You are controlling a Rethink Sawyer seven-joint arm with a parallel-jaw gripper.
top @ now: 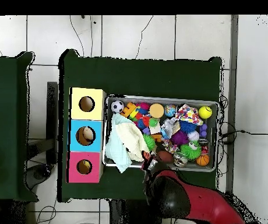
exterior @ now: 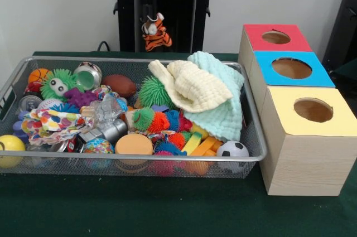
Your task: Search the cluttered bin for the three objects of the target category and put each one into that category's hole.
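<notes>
Though partly hidden, cloths point(exterior: 205, 89) atop toys point(exterior: 159, 121).

A dark green cloth covers the surface point(exterior: 167, 209). Beside it the floor point(top: 136, 35) has pale tiles, and thin cables point(top: 250, 133) lie on them.

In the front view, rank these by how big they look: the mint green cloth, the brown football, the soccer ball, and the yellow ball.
1. mint green cloth
2. yellow ball and soccer ball: they look alike, so I won't rank them; the yellow ball is cut off by the picture's edge.
3. brown football
</notes>
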